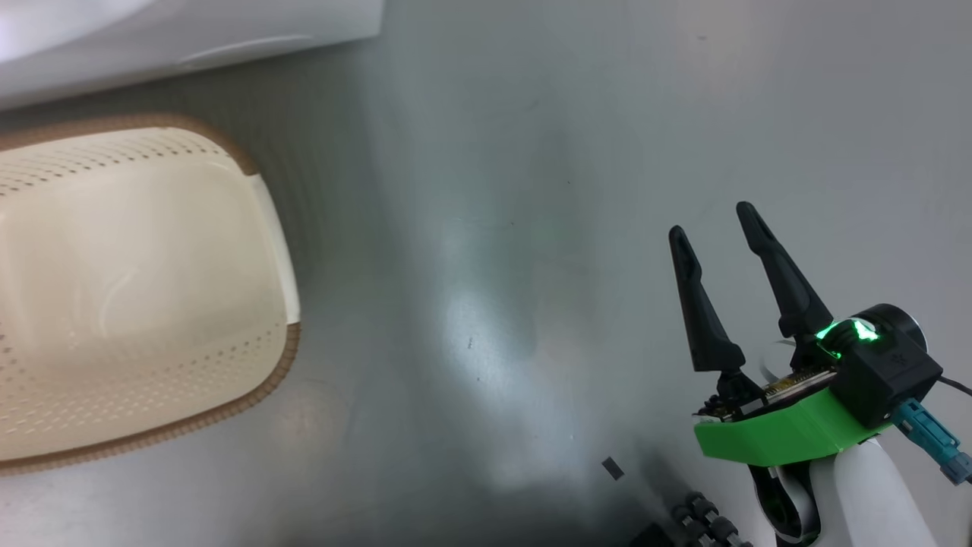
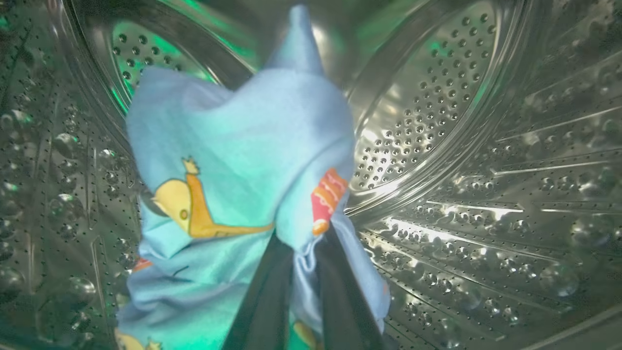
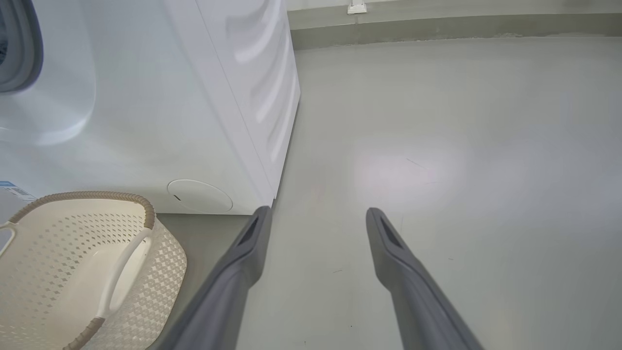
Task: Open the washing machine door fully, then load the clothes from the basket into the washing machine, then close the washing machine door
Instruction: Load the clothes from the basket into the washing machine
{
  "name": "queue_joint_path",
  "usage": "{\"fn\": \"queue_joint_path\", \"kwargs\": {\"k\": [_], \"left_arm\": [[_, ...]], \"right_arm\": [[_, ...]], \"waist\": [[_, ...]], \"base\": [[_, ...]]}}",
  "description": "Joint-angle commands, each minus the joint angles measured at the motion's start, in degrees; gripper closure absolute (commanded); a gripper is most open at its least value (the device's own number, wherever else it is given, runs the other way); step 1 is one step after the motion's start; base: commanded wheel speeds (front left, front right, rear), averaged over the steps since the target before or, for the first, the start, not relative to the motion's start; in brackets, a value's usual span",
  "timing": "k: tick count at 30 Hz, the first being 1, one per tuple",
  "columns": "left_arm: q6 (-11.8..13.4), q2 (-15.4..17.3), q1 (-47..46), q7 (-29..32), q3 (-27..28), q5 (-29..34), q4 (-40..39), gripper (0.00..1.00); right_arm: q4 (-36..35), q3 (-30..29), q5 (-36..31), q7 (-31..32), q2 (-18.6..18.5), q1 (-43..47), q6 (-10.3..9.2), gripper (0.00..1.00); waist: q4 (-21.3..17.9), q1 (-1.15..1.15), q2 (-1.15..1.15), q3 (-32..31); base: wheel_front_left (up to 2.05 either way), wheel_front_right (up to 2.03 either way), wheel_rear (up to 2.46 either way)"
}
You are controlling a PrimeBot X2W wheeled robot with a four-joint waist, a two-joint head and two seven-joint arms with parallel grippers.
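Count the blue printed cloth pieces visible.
1: soft blue cartoon-printed cloth bundle inside the perforated steel drum, pinched by the left gripper; folds may hide more.

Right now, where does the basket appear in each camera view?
Head view: the basket is at the left edge, below the washing machine.
Left wrist view: it looks into the drum, at the clothes held by the left gripper.
Right wrist view: the basket is in the lower left corner, before the washing machine.
Shared landmark: the washing machine, white outside, steel drum inside.
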Motion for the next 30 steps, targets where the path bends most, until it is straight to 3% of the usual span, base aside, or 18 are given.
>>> {"fn": "queue_joint_path", "kwargs": {"k": [1, 11, 27, 28, 29, 30], "left_arm": [[-0.14, 4.4, -1.56, -0.26, 0.58, 0.05, -0.42, 1.0], [-0.14, 6.4, -12.21, -2.28, -3.49, 0.26, 8.11, 1.0], [-0.14, 4.42, -19.09, -5.8, -12.05, 1.08, 18.75, 1.0], [-0.14, 4.43, -19.15, -6.09, -12.57, 0.92, 18.99, 0.58], [-0.14, 4.41, -19.17, -6.29, -13.03, 0.7, 19.33, 0.0], [-0.14, 4.31, -19.13, -6.34, -13.46, 0.3, 19.67, 0.0]], "right_arm": [[-1.48, 1.57, 0.45, -0.68, -0.07, 0.77, 0.09, 0.0], [-1.77, 3.13, 1.66, -0.68, -0.07, -0.23, 0.09, 0.0], [-1.19, 4.1, 2.15, -0.69, -0.07, -0.65, 0.09, 0.0], [-1.15, 4.02, 2.13, -0.69, -0.07, -0.58, 0.09, 0.0], [-1.1, 3.94, 2.09, -0.69, -0.07, -0.5, 0.09, 0.0], [-1.07, 3.85, 2.05, -0.69, -0.07, -0.44, 0.09, 0.0]], "waist": [[-2.3, 0.0, 0.0, 2.47], [-4.77, 0.0, 0.0, 5.23], [-6.1, 0.0, 0.0, 5.77], [-6.06, 0.0, 0.0, 5.68], [-6.02, 0.0, 0.0, 5.56], [-5.96, 0.0, 0.0, 5.44]], "base": [[0.0, 0.0, 0.0], [0.0, 0.0, 0.0], [0.0, 0.0, 0.0], [0.0, 0.0, 0.0], [0.0, 0.0, 0.0], [0.0, 0.0, 0.0]]}}
